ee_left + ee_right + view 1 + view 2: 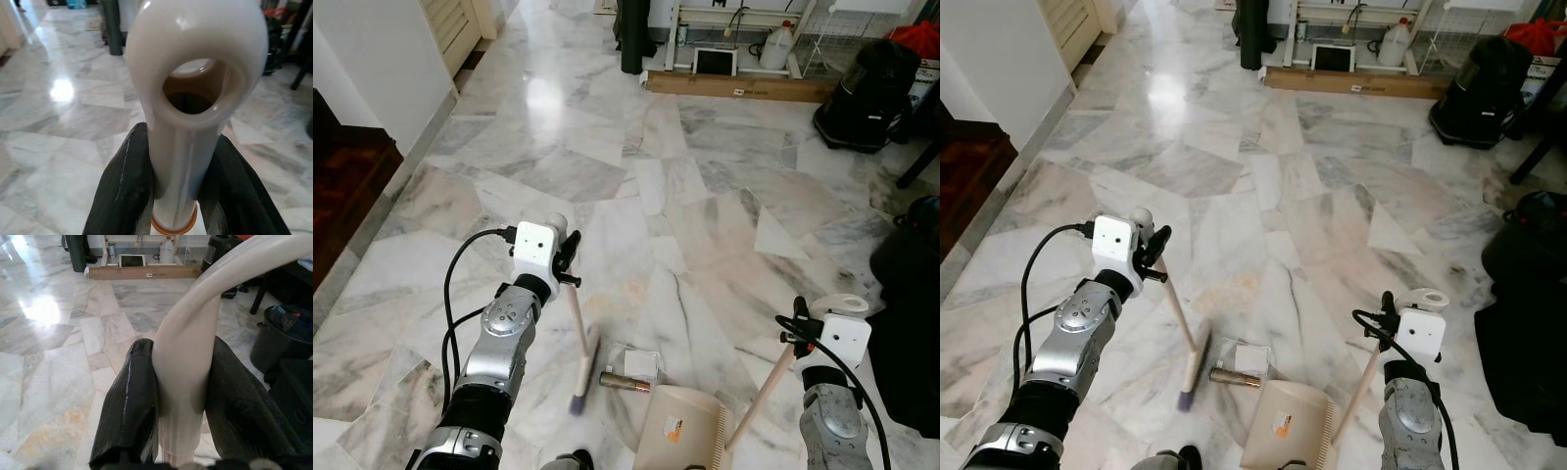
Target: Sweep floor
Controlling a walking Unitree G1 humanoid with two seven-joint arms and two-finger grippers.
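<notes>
My left gripper [566, 257] is shut on the cream handle of a small broom [584, 364], whose brush head rests tilted on the marble floor. In the left wrist view the fingers [124, 186] clamp the handle just below its looped end [195, 73]. On the right, my right gripper [800, 331] is shut on the cream plastic handle of a beige dustpan [680, 426], which sits on the floor near the front. Between broom and dustpan lie a white paper scrap [640, 363] and a brown tube [625, 382].
A black bin [868, 96] stands at the back right, and a dark bag [909, 304] is close on the right. A cardboard box [740, 86], a white jug [776, 47] and a dark post [633, 37] line the far wall. Dark wooden flooring [342, 186] begins at the left.
</notes>
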